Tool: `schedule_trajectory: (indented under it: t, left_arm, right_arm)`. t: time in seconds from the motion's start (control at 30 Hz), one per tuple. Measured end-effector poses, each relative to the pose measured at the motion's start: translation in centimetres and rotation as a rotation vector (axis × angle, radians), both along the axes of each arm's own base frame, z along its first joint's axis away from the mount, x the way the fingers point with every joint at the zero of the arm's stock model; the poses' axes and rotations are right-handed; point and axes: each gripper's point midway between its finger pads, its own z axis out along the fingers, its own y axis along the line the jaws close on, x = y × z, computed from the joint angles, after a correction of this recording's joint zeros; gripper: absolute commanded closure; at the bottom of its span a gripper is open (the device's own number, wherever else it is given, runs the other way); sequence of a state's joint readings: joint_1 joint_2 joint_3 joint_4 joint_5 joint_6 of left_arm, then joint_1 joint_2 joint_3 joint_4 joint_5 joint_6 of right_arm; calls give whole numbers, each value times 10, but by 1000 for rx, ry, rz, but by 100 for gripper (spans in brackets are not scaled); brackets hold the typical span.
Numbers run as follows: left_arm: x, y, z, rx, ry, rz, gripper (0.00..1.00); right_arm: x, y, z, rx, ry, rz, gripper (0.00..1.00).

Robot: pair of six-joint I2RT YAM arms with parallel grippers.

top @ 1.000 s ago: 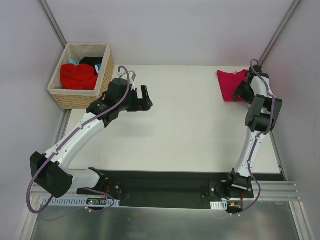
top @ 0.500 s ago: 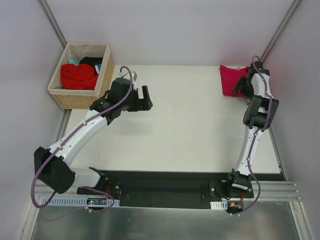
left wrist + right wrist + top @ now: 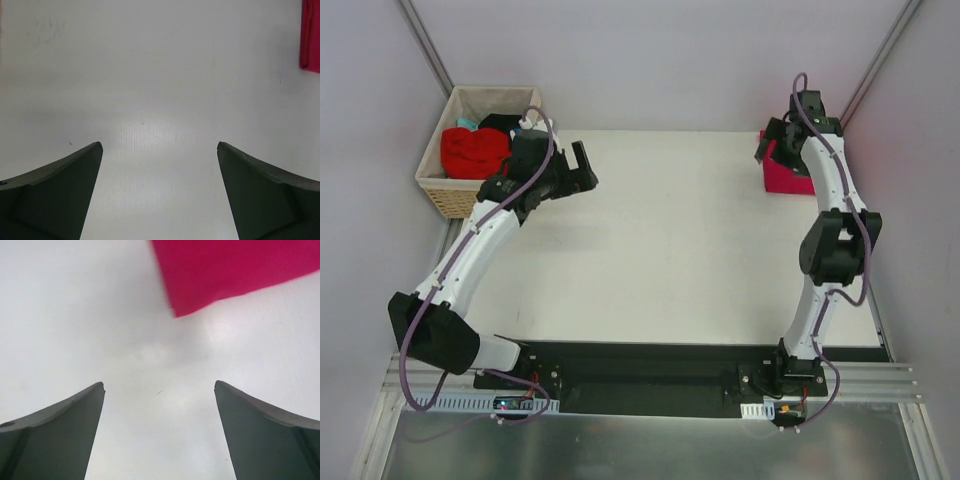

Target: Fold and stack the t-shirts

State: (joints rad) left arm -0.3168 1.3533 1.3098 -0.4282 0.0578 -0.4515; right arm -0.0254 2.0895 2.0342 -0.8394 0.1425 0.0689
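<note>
Left claw [image 3: 584,168] now nearer basket [image 3: 445,195]; right claw [image 3: 772,140] risen above pink shirt [image 3: 788,178]. Both claws spread, empty. Pink shirt folded at worktop [image 3: 690,240] far-right corner, likely stack base. Red shirt [image 3: 472,152] heaped in basket, awaiting pickup.

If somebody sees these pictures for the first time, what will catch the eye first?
Most striking are two patches of colour: a magenta-pink t-shirt lying at the far right corner of the table, and a bright red t-shirt bunched in the wicker basket at the far left. Then the right end effector, open near the pink shirt's corner, and the left end effector, open over bare table beside the basket.
</note>
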Motion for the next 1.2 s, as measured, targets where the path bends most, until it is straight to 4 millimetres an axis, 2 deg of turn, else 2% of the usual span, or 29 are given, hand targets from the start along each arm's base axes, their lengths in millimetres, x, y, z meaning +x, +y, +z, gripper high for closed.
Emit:
schedule_trajectory:
  t: [0.1,0.17,0.2,0.27,0.33,0.43,0.53,0.63,0.67,0.7,0.83,0.93,1.03,1.1,1.13,1.17,1.2]
  left_arm:
    - [18,19,19,35,-20,63,1]
    - [29,35,35,56,-31,104,1]
    - [37,48,46,66,-48,137,2]
    - [51,79,65,86,-73,222,5]
    - [64,121,81,107,-93,328,5]
    - [76,173,85,133,-77,454,7]
    - [82,214,67,143,-9,540,9]
    - [87,245,31,152,93,597,10]
    - [90,251,11,157,151,603,10]
    - [92,255,4,159,169,609,10]
    - [111,259,-46,168,282,595,10]
    - [122,260,-71,169,332,585,12]
    - [134,263,-83,167,344,582,18]
    - [136,263,-89,169,351,581,40]
    - [137,263,-90,168,354,582,56]
    - [137,264,-93,169,362,584,93]
    - [137,265,-96,167,369,589,100]
  right_arm:
    - [-20,62,84,11,-194,138,4]
    - [-44,95,120,29,-283,217,4]
    - [-59,109,134,38,-316,254,4]
    - [-84,127,144,58,-351,305,4]
    - [-108,139,137,76,-341,340,4]
    - [-133,155,106,68,-269,394,4]
    - [-158,177,68,52,-171,470,4]
    - [-181,191,42,41,-106,532,4]
    - [-187,193,40,40,-101,547,4]
    - [-192,195,40,38,-102,558,4]
    - [-203,203,58,47,-165,594,4]
    - [-209,209,68,58,-201,618,4]
    - [-212,215,69,60,-205,636,4]
    - [-213,217,69,59,-204,643,4]
    - [-213,217,69,59,-204,644,4]
    - [-214,218,69,57,-204,645,4]
    - [-214,218,68,56,-203,646,4]
